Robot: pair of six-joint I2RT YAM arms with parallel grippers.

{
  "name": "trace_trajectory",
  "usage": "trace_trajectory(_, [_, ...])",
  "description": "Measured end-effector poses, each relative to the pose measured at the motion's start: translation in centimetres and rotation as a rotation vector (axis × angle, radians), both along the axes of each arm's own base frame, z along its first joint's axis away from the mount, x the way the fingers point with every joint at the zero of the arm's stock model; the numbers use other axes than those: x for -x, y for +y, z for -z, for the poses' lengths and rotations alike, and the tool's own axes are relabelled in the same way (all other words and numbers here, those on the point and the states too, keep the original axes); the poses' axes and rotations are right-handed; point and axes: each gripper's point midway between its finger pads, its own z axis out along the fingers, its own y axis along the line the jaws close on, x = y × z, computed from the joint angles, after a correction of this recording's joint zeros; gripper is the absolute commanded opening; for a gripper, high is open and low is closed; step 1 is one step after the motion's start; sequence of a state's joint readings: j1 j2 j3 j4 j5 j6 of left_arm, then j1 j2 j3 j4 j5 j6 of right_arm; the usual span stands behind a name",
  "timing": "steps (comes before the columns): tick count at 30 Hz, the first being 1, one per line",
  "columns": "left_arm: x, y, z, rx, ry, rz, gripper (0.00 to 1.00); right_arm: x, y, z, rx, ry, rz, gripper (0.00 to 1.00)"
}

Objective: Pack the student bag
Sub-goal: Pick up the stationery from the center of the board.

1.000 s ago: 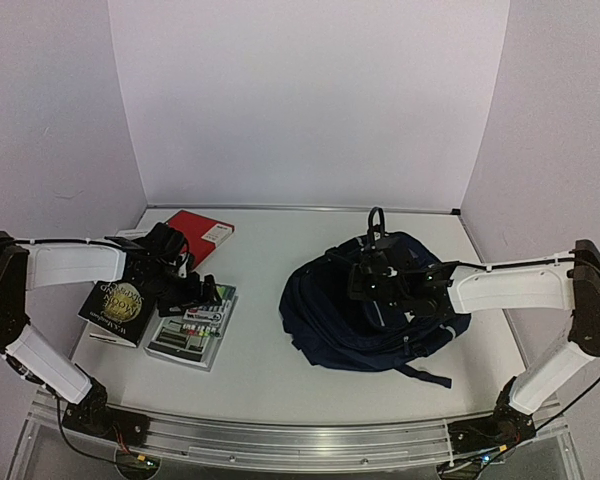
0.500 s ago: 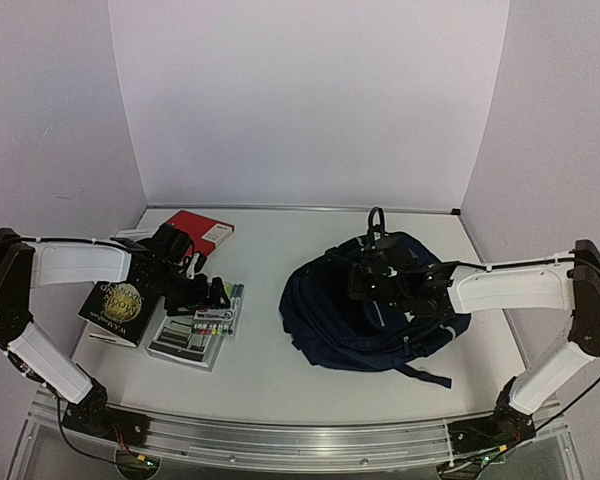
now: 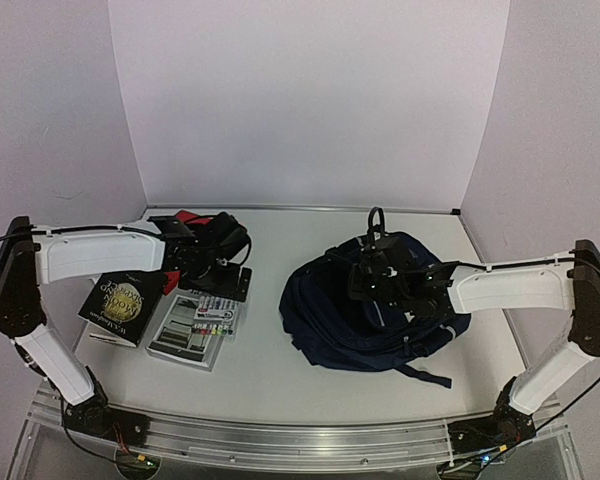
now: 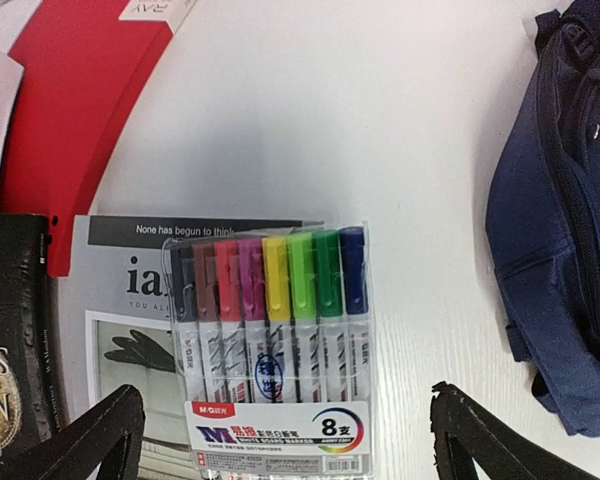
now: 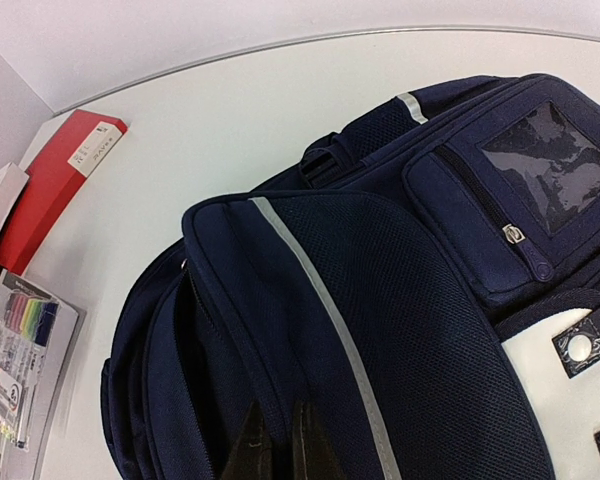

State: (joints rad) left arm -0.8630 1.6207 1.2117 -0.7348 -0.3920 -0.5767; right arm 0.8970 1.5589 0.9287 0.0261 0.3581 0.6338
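packing is at the pick-up step: nothing seems to be loaded into the student bag (image 3: 375,315) yet. the bag lies on the tabletop (image 3: 270,370), front pocket up. its long axis runs near to far, with the straps trailing off the near end.

well to the left of the bag, the left tool (image 4: 285,400) hovers with its jaws spread wide and empty, straddling a marker pack (image 4: 270,350). the pack rests on a grey booklet (image 4: 120,300).

the right tool (image 5: 277,440) sits over the bag's mesh panel with its jaws pressed together. whether they pinch a fold of fabric i cannot tell.

next, i judge, the left tool must drop, close on the pack and carry it right to the bag. the bag's mouth will need to be held open.
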Motion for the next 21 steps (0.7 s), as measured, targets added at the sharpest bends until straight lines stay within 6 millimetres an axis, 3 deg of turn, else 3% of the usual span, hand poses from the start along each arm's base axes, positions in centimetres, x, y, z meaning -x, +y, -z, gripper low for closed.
trace_trajectory(2, [0.0,-0.9,0.5,-0.075,-0.013,-0.002,1.00,0.0,0.0,0.0,0.001,0.000,0.001,0.00])
trace_trajectory(7, [0.8,-2.1,3.8,-0.265,0.015,0.017,1.00,0.2,-0.4,-0.2,-0.001,-0.007,0.005,0.00])
trace_trajectory(13, [1.7,-2.1,5.7,-0.394,0.030,0.033,0.98,0.2,-0.6,-0.6,-0.006,-0.016,0.011,0.00])
trace_trajectory(21, [1.4,-0.7,6.8,-0.509,0.023,0.013,0.79,0.3,-0.8,-0.8,-0.007,-0.021,0.014,0.00])
